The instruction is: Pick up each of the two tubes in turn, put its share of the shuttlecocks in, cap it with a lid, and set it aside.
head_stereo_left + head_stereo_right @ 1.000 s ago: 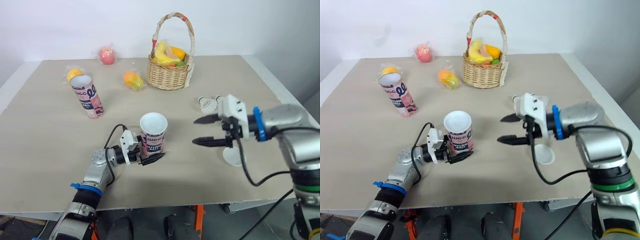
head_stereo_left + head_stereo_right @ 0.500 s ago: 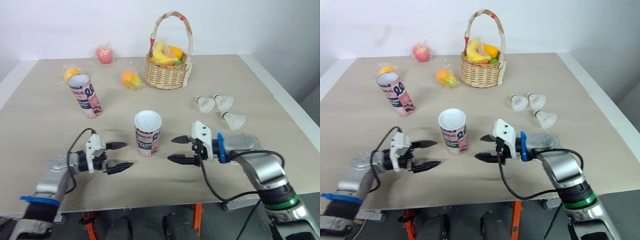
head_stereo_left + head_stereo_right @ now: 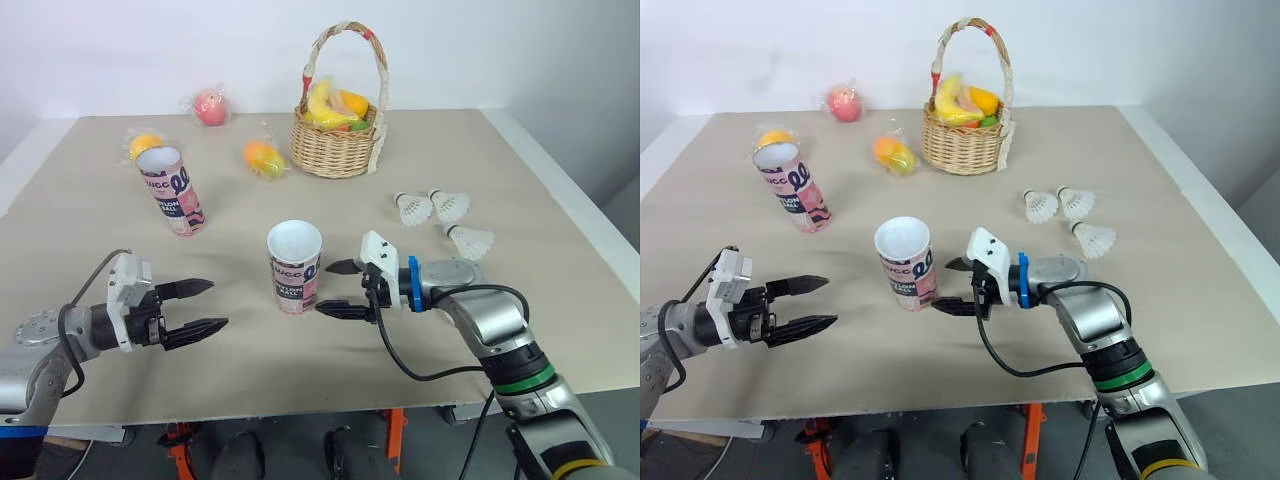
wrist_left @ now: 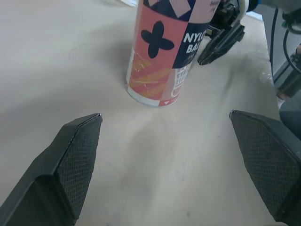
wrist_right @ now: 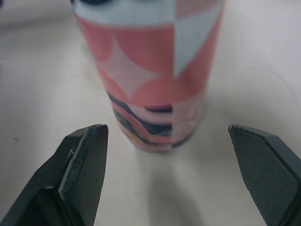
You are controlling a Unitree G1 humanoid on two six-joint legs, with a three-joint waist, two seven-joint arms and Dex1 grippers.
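Just ahead of the right pincer [image 3: 328, 289] stands the near tube [image 3: 295, 266], upright, its mouth open and white inside. The pincer is open. Its two black fingers [image 5: 80, 174] are spread wider than the tube, and the tips lie just beside the tube's wall; whether they touch it cannot be told. In the right wrist view the tube rises between the two fingers.

On the tube's other side, well apart from it, hangs the left pincer [image 3: 215, 304]. It is open too, with its tips pointing toward the tube just above the counter [image 3: 330, 370]. Its wrist view shows the tube ahead, with a finger of the right pincer beyond it.

Past the left pincer, farther from the robot, stands the far tube [image 3: 175, 190], the second of two, also open at the top.

Behind the right pincer, out to the robot's right, lie three shuttlecocks [image 3: 450, 206]. Two are side by side and one lies nearer the right arm.

Well beyond the right pincer, near the counter's far edge, sits one wicker basket [image 3: 338, 140] holding fruit. Three bagged fruits [image 3: 264, 159] lie on the left pincer's side of it. An orange one is just beside the basket, a red one is farther back, and another orange one is close behind the far tube.
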